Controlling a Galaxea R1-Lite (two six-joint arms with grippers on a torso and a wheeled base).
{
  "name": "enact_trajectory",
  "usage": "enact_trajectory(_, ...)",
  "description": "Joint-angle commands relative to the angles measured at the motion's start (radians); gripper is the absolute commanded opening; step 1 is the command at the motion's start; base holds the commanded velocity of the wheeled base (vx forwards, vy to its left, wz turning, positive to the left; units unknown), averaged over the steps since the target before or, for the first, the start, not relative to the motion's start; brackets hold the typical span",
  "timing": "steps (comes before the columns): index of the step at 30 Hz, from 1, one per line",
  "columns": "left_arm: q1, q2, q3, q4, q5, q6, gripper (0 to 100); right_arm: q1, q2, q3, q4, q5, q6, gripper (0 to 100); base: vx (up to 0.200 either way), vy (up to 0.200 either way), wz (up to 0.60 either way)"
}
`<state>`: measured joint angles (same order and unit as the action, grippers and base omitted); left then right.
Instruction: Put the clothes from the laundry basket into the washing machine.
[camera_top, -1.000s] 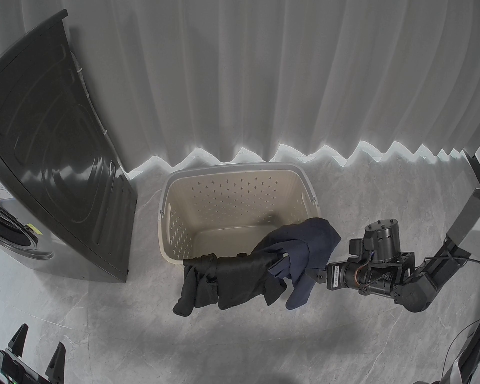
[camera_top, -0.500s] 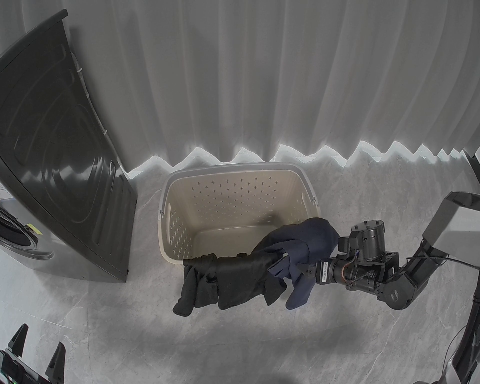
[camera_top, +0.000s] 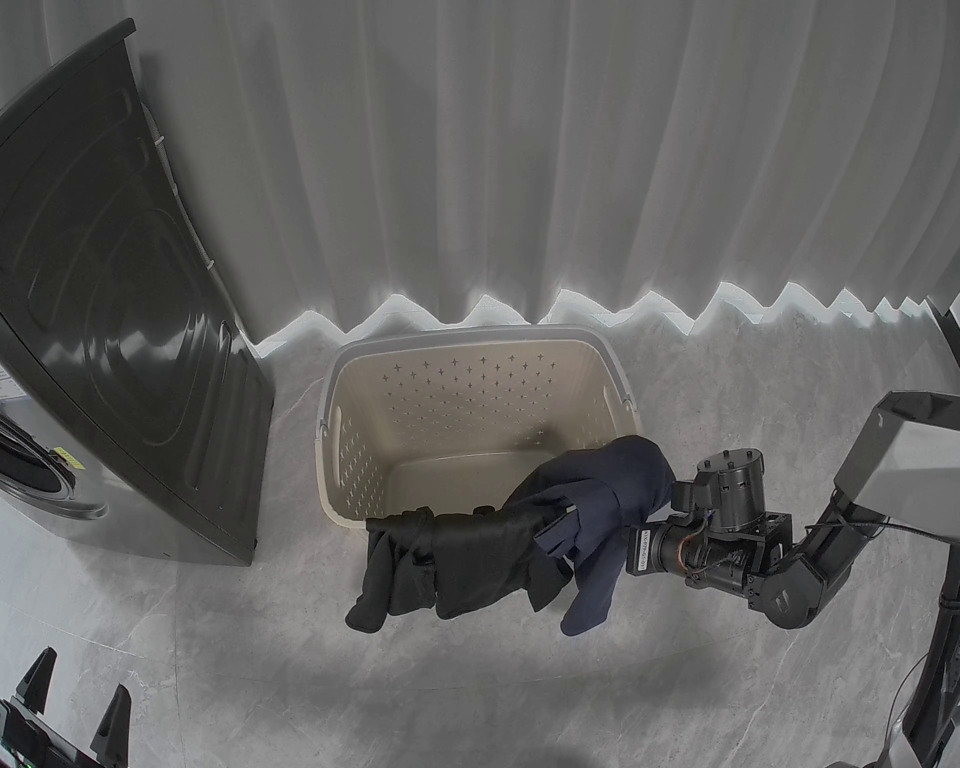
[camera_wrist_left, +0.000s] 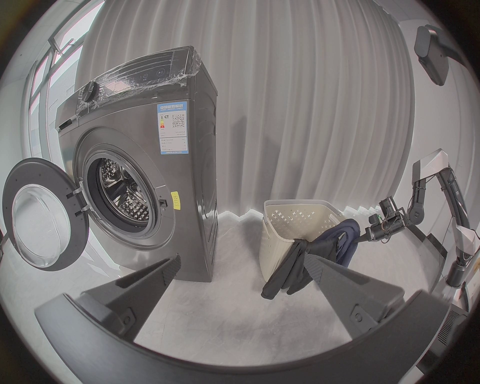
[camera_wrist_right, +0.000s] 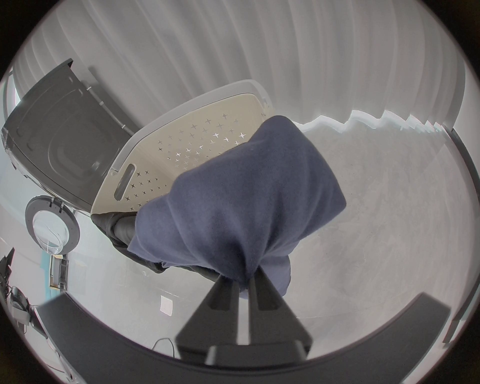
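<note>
Across the back, a pale pleated curtain (camera_top: 550, 150), hanging down to a grey marbled floor (camera_top: 400, 680). On the robot's left, a dark grey washing machine (camera_wrist_left: 150, 165), standing on that floor with its round door (camera_wrist_left: 42, 212) swung wide open and the steel drum (camera_wrist_left: 122, 195) exposed. Just beside the machine, between it and the right arm, a cream laundry basket (camera_top: 470, 400) with star-shaped perforations in its walls, upright against the foot of the curtain, bare floor of the basket visible inside. Draped over the basket's near rim, a black garment (camera_top: 460, 570), most of it hanging outside and down toward the floor. Overlapping the black one's right end, a navy garment (camera_top: 610, 490), bunched over the near right corner of the basket, one part lying inside against the wall, one limp end dangling outside. Both clothes thus at the basket and well apart from the drum. At the navy cloth's outer side, the right gripper (camera_wrist_right: 245, 280), level with the basket rim, fingers pinched together on a gathered fold of the navy garment, fabric spreading out from the fingertips in the right wrist view. At the robot's left, held up well above the floor and well apart from basket and clothes, the left gripper (camera_wrist_left: 240, 262), fingers spread apart, nothing between them.
</note>
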<state>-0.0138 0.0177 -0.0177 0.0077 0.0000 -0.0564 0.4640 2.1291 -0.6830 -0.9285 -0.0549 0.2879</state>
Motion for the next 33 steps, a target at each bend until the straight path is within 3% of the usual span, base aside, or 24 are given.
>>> enact_trajectory(1, 0.0, -0.012, 0.015, 0.0, 0.0, -0.002, 100, 0.018, -0.055, 0.051, -0.044, 0.004, 0.001, 0, 0.0, 0.0, 0.0)
enact_trajectory(12, 0.0, -0.012, 0.015, 0.0, 0.0, -0.002, 100, 0.065, -0.287, 0.207, -0.078, 0.004, -0.001, 0, 0.0, 0.0, 0.0)
enact_trajectory(22, 0.0, -0.012, 0.015, 0.0, 0.0, -0.002, 100, 0.071, -0.328, 0.212, -0.085, 0.003, 0.001, 0, 0.0, 0.0, 0.0)
enact_trajectory(33, 0.0, -0.012, 0.015, 0.0, 0.0, -0.002, 100, 0.097, -0.566, 0.215, -0.073, -0.006, -0.01, 0, 0.0, 0.0, 0.0)
